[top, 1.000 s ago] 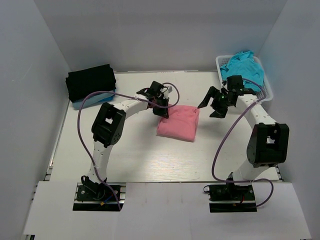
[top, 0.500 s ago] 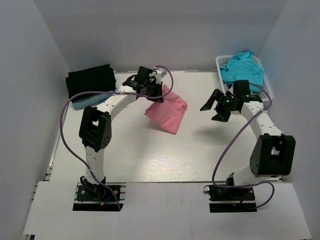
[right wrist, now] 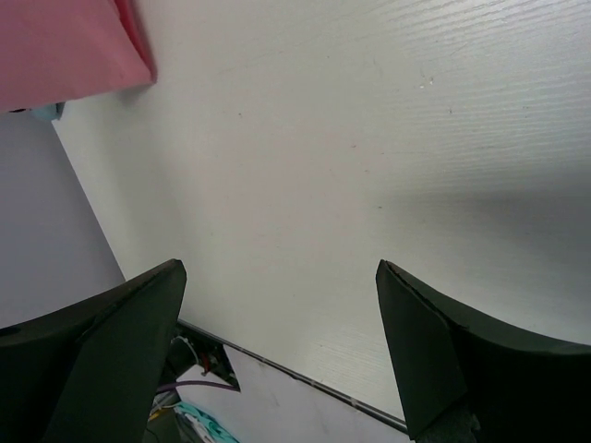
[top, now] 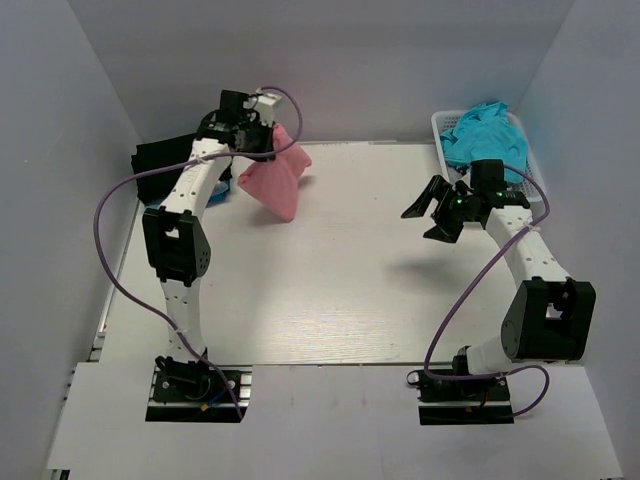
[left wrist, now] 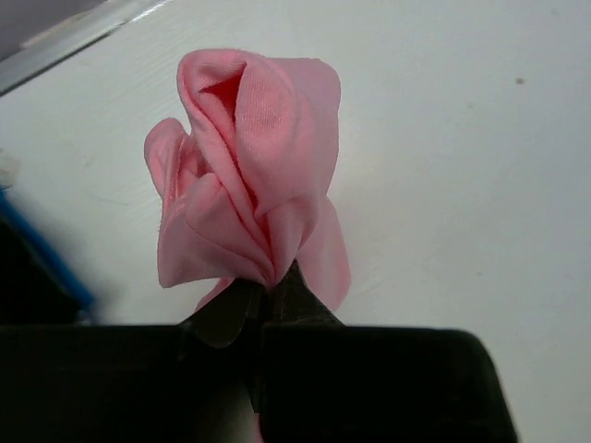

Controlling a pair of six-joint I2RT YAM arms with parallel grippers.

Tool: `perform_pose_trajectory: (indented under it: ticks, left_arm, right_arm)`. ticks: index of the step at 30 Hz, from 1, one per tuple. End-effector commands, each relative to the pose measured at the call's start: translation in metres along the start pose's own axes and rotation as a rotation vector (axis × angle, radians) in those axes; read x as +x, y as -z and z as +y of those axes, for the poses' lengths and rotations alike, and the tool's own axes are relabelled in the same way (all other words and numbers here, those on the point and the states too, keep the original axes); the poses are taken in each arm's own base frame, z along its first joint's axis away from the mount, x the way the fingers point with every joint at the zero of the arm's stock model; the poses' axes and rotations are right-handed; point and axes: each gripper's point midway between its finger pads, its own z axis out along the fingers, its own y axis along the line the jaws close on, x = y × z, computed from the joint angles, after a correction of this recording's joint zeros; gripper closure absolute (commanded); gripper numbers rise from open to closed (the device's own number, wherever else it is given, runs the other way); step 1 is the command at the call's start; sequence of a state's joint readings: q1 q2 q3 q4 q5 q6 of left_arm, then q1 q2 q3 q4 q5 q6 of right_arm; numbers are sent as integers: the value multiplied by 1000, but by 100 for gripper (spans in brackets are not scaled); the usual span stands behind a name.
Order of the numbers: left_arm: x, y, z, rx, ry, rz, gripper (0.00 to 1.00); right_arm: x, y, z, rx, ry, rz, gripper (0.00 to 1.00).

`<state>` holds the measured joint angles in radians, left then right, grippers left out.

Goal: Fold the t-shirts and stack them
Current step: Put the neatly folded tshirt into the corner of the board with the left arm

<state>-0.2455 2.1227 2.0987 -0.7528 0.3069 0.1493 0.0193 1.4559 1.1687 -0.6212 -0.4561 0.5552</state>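
Observation:
My left gripper [top: 268,142] is shut on the folded salmon-pink t-shirt [top: 275,181] and holds it in the air at the table's back left, beside the stack. In the left wrist view the pink shirt [left wrist: 245,175] hangs bunched from my shut fingertips [left wrist: 277,286]. The stack is a folded black t-shirt [top: 165,163] on a light blue one [top: 215,196]. A teal t-shirt [top: 485,130] lies in the white basket [top: 535,185] at the back right. My right gripper [top: 428,213] is open and empty over the table right of centre; its view shows a pink shirt corner [right wrist: 69,46].
White walls close in the table on the left, back and right. The purple cable [top: 120,200] of the left arm loops out over the table's left side. The table's edge rail [right wrist: 305,378] shows between my right fingers.
My left gripper has lifted the pink shirt off the table's middle and carried it back and left toward the stack. My right gripper has hardly moved and stays open.

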Motion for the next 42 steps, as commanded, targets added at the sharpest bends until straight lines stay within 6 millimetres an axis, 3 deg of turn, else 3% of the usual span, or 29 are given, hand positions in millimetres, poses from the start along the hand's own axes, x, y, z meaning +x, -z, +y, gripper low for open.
perform_pose_trajectory:
  ticks: [1,2,4,9,12,13,18,19,23,26,29,42]
  left_arm:
    - [-16,18,32,-36,-25,-37,100]
    - [-32,29,49,-60,-21,-84,100]
    - [-40,38,77,-102,-3,-112,100]
    - [-52,59,113,-135,14,-179,100]
    - [-49,70,132,-132,34,-200,100]
    - [-57,81,150,-159,57,-246,100]
    - [-79,112,167,-89,130,-367,100]
    - [-86,119,163,-53,134,-397,100]
    - [-91,137,172,2,162,-455,100]
    - [-88,153,192,-12,183,-484,100]
    - [-77,151,204,0,220,-481,100]
    - [-7,116,267,-11,367,-413,100]
  right_arm:
    - [-13,11,20,-54,8,-47,10]
    - [-15,12,22,-62,11,-50,10]
    - [-16,13,23,-58,4,-57,10]
    - [-20,16,22,-39,-5,-85,10]
    - [-22,14,11,24,-31,-107,10]
    - [-22,14,8,41,-39,-112,10]
    - [-15,7,-6,78,-91,-114,10]
    - [-15,6,-6,77,-96,-116,10]
    - [-15,3,-8,84,-120,-116,10]
    - [-17,6,-6,86,-124,-136,10]
    - [-19,9,-6,94,-131,-153,10]
    - [-34,23,5,108,-130,-205,10]
